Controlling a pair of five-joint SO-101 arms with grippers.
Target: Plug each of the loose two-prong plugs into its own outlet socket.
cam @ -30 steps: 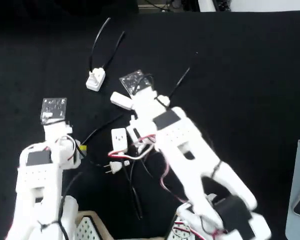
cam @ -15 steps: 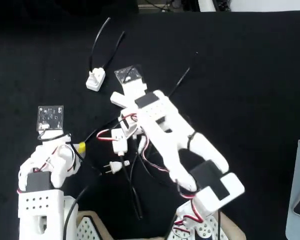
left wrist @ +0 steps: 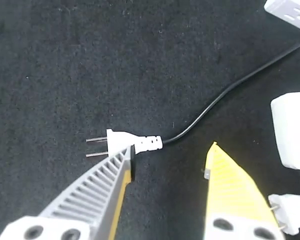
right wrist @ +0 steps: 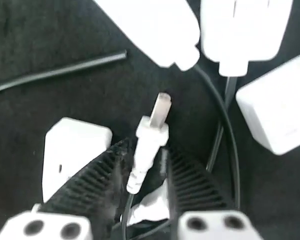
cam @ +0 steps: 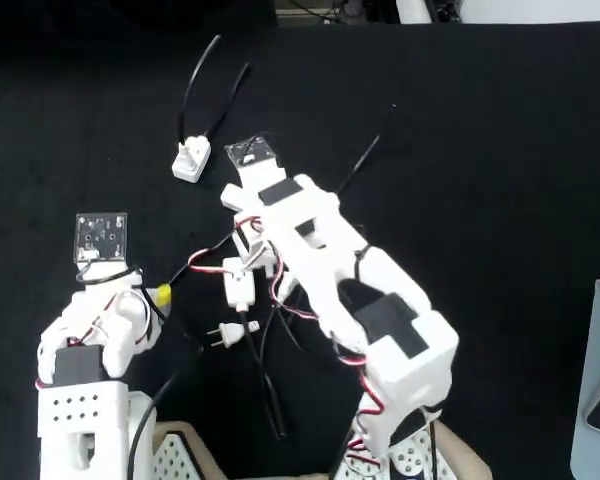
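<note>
In the right wrist view, the right end effector (right wrist: 145, 148) is seen closing on a white two-prong plug (right wrist: 151, 131), with its prongs pointed toward a white outlet socket (right wrist: 245, 30). In the left wrist view, the left end effector (left wrist: 170, 147) is spread wide. Its grey finger (left wrist: 97, 192) is just beside a second plug (left wrist: 132, 144), which lies flat on the black bench (left wrist: 50, 60) with a black cord (left wrist: 225, 97) attached. The wider layout is given by the high view.
</note>
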